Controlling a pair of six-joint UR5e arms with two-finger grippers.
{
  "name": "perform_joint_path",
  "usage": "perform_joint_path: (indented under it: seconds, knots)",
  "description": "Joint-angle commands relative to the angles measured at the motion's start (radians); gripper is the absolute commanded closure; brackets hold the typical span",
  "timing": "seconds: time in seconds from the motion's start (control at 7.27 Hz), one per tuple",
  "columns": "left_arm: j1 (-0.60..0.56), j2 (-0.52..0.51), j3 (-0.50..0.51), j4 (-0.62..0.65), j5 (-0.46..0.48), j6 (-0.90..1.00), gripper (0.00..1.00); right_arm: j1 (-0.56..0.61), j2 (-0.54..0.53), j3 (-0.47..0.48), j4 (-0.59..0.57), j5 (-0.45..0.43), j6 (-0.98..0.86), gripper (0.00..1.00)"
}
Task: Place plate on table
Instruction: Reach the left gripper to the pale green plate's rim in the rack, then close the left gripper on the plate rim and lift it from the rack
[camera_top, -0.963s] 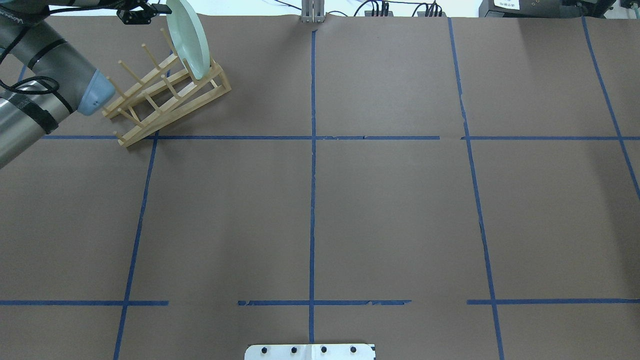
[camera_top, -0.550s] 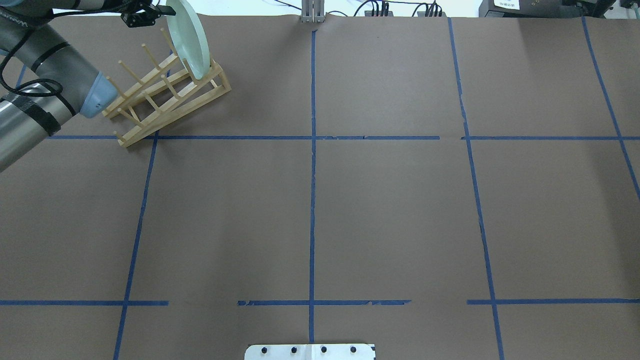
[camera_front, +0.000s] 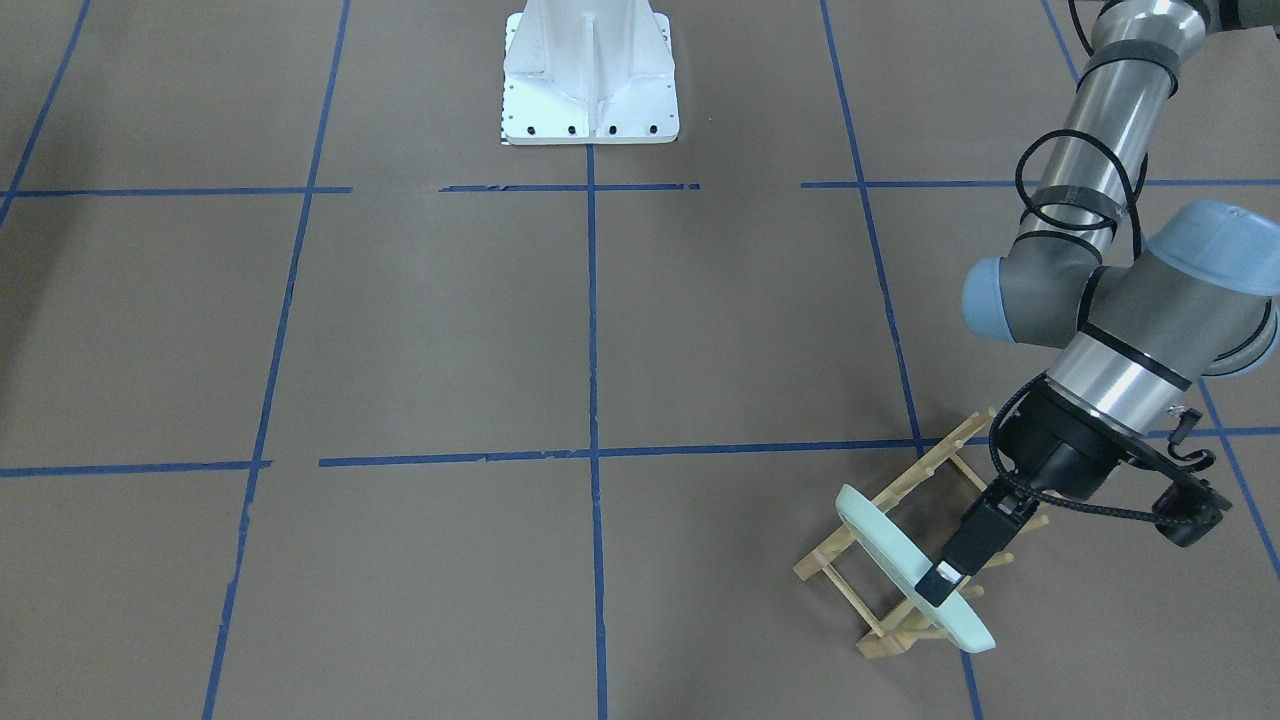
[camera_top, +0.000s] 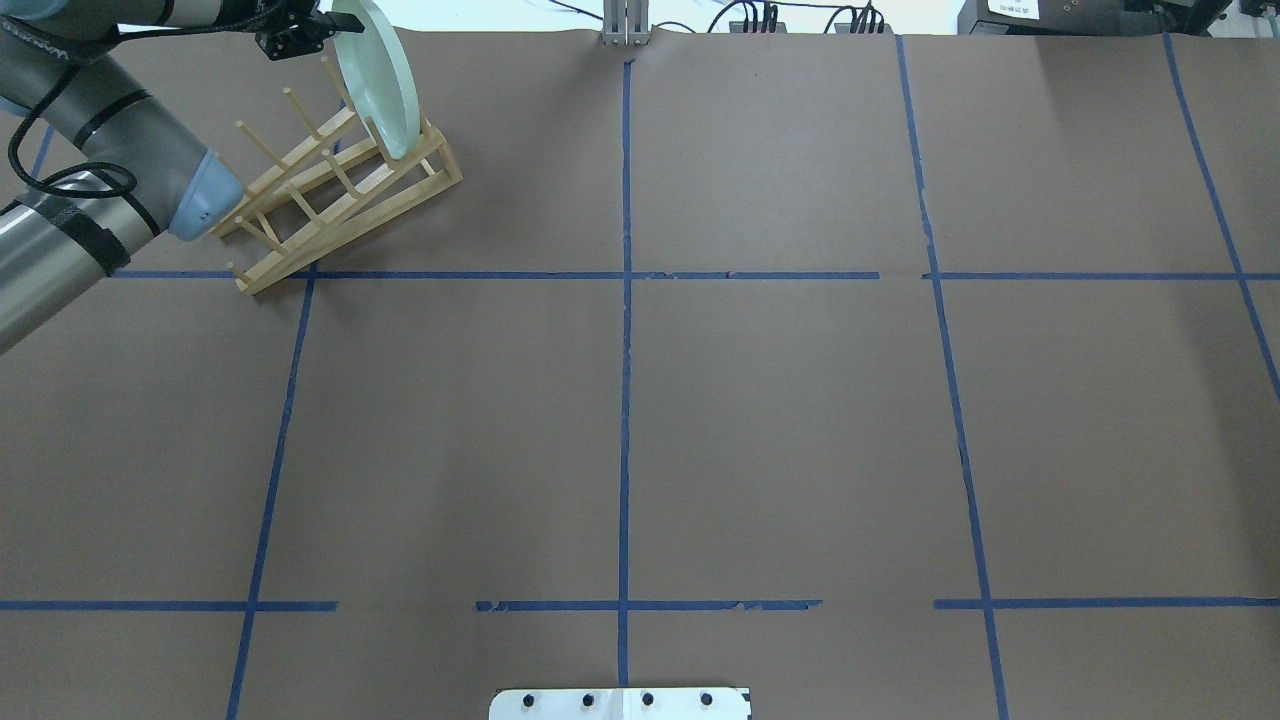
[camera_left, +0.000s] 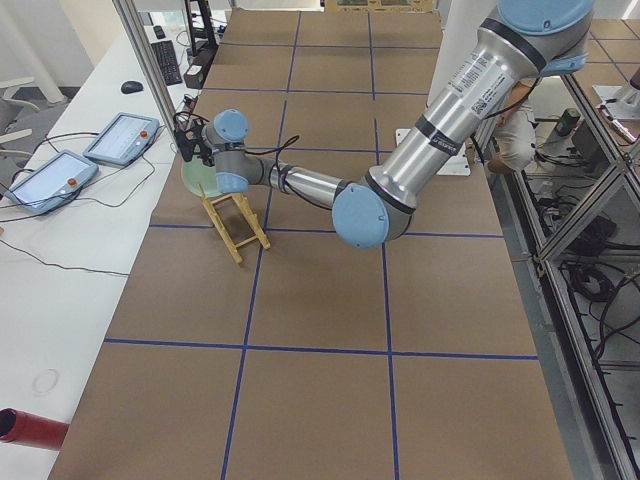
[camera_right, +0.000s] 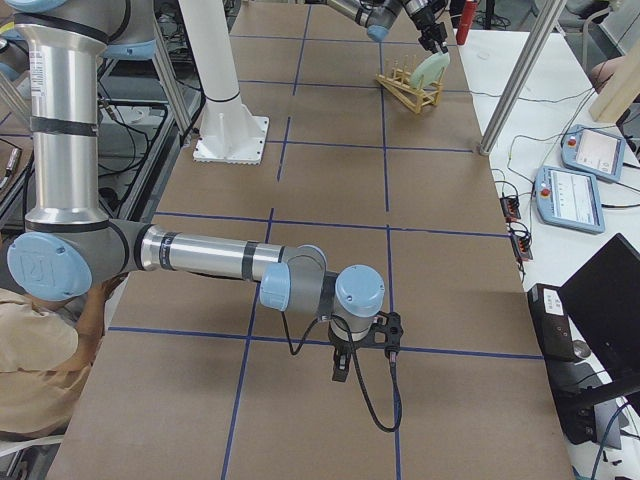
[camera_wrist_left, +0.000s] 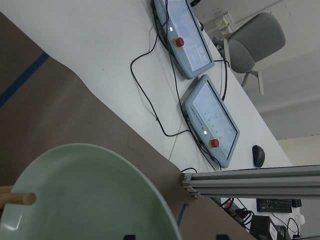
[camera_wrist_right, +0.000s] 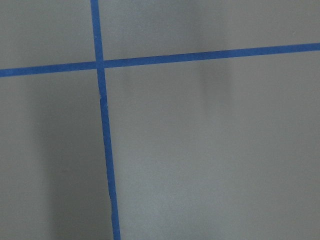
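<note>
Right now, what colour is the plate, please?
Plain pale mint-green plate; left wrist view shows it best.

A white desk (camera_wrist_left: 100, 55) lies under even, bright light. On it are two teach pendants (camera_wrist_left: 211, 120) with red stop buttons, a black mouse (camera_wrist_left: 258, 155) and a keyboard (camera_left: 166, 62). A grey office chair (camera_wrist_left: 262, 31) stands beyond the desk. An aluminium profile beam (camera_wrist_left: 255, 181) crosses the left wrist view.

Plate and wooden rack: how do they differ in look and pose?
The plate is round, solid, pale green; the rack is an open frame of light wooden sticks. The plate stands on edge; the rack rests flat on the table. Both are at one table edge.
</note>
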Motion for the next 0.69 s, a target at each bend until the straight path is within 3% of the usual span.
perform_joint_path:
  seconds: [0.0, 0.14, 0.55]
  knots:
    - [0.001, -0.004, -0.004, -0.013, 0.002, 0.0, 1.0, 0.0, 0.001, 0.0, 0.0, 0.0, 0.0, 0.0]
    - [-0.001, -0.004, -0.011, -0.014, 0.002, 0.0, 1.0, 0.0, 0.001, 0.0, 0.0, 0.0, 0.0, 0.0]
    - [-0.097, 0.011, -0.228, 0.033, -0.006, -0.011, 1.0, 0.0, 0.001, 0.0, 0.0, 0.0, 0.0, 0.0]
